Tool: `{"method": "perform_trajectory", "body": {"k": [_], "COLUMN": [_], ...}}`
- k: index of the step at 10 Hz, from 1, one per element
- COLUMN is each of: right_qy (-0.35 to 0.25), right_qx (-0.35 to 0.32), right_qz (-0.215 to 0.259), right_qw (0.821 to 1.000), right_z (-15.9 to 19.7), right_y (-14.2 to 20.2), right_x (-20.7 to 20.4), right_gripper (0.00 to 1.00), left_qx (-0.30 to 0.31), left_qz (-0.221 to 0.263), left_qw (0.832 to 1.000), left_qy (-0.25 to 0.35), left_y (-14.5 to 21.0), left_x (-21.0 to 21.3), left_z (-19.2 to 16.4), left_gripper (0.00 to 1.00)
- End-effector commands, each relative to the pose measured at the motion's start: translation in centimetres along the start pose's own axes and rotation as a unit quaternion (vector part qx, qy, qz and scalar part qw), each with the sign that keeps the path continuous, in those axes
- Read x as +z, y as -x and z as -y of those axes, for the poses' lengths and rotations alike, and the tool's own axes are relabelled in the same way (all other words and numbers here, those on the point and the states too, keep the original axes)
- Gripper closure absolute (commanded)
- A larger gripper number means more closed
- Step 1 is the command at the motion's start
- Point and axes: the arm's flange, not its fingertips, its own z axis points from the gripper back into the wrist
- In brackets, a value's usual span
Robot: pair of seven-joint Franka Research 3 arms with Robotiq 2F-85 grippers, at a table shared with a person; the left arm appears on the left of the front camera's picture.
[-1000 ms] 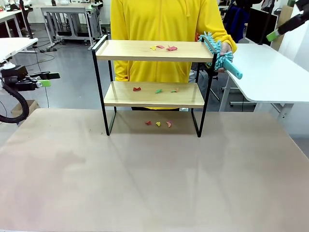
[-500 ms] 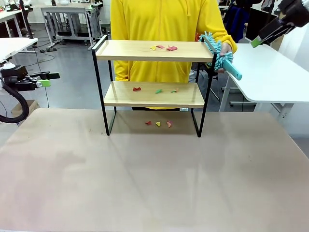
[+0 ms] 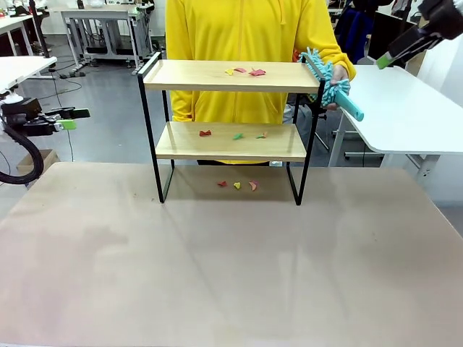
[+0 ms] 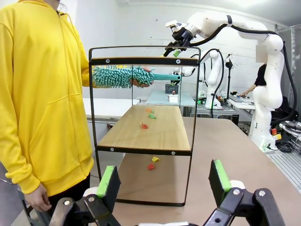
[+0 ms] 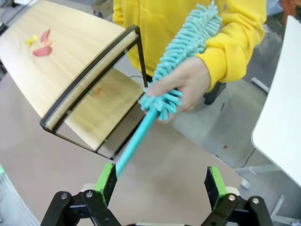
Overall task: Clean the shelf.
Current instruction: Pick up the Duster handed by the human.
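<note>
where smooth wooden boards line the shelf (image 3: 188, 74), crumpled scraps (image 3: 256, 72) sit.

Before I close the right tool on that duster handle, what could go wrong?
1. The person's hand grips the duster where handle meets head; the open right tool, closing too high, could pinch that hand.
2. The duster sits close to the side rail of the shelf; a careless pull might knock it.
3. Sweeping may scatter the top board's scraps.

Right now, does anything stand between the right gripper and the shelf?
Yes. The person's hand, gripping a teal duster, is by the end of the shelf, between it and the open right gripper.
</note>
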Motion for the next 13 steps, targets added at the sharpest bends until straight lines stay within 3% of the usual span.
{"method": "perform_trajectory", "body": {"k": [1,6,13], "right_qy": [0.041,0.122,0.114], "right_qx": [-0.037,-0.117,-0.130], "right_qz": [0.020,0.043,-0.044], "right_qw": [0.998,0.985,0.984], "right_z": [-4.6,-8.8,-8.6], "right_y": [0.0,2.0,3.0], "right_x": [-1.3,-6.0,-9.2], "right_gripper": [0.00,0.00,0.00], "left_qx": [-0.003,-0.003,-0.003], "left_qz": [-0.001,-0.001,-0.001], "left_qw": [1.000,1.000,1.000], "left_qy": [0.002,0.002,0.002], "left_y": [-0.2,-0.2,-0.2], "left_x": [0.1,0.1,0.1], "left_z": [0.0,0.0,0.0], "left_gripper": [0.00,0.00,0.00]}}
